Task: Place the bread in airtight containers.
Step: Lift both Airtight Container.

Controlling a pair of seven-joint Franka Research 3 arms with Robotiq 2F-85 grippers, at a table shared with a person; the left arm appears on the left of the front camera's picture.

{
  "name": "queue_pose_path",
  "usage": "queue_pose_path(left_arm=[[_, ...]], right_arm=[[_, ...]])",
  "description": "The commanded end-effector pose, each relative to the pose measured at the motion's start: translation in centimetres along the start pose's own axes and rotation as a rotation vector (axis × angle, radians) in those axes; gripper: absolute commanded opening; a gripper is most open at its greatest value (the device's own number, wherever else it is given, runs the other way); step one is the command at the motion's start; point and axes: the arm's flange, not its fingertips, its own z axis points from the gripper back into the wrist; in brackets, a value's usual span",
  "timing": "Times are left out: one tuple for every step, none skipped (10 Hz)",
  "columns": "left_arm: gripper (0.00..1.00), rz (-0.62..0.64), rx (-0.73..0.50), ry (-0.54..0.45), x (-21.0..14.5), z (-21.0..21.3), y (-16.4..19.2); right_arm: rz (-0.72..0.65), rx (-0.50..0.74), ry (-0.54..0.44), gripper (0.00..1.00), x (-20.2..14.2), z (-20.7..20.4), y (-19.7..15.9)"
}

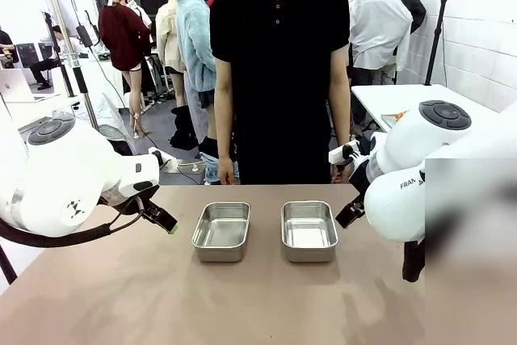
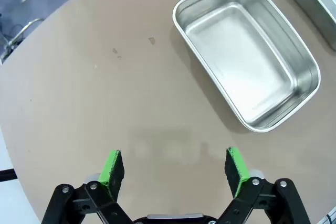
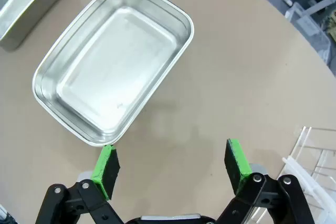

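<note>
The centre-left tin (image 1: 218,254) and centre-right tin (image 1: 309,254) are shown shiny, round-cornered, bare inside; left gripper (image 2: 174,166) and right gripper (image 3: 170,163) are held spread.

You're looking across a matte tan counter (image 1: 242,305) with a rounded far edge, and beyond it lies a grey floor (image 1: 164,132). On your right a white-painted brick wall (image 1: 485,22) runs back behind a white table (image 1: 404,98). At far left an open laptop (image 1: 12,85) sits in bright, even light.
</note>
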Motion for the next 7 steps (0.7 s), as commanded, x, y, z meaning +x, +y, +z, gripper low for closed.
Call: queue_pose_path(left_arm=[[1.0, 0.0, 0.0, 0.0, 0.0, 0.01, 0.0], [1.0, 0.0, 0.0, 0.0, 0.0, 0.01, 0.0], [1.0, 0.0, 0.0, 0.0, 0.0, 0.01, 0.0], [1.0, 0.0, 0.0, 0.0, 0.0, 0.01, 0.0], [1.0, 0.0, 0.0, 0.0, 0.0, 0.01, 0.0], [1.0, 0.0, 0.0, 0.0, 0.0, 0.01, 0.0], [1.0, 0.0, 0.0, 0.0, 0.0, 0.01, 0.0]], right_arm=[[0.0, 0.0, 0.0, 1.0, 0.0, 0.0, 0.0], [0.0, 0.0, 0.0, 1.0, 0.0, 0.0, 0.0], [0.0, 0.0, 0.0, 1.0, 0.0, 0.0, 0.0], [0.0, 0.0, 0.0, 1.0, 0.0, 0.0, 0.0], [0.0, 0.0, 0.0, 1.0, 0.0, 0.0, 0.0], [0.0, 0.0, 0.0, 1.0, 0.0, 0.0, 0.0], [0.0, 0.0, 0.0, 1.0, 0.0, 0.0, 0.0]])
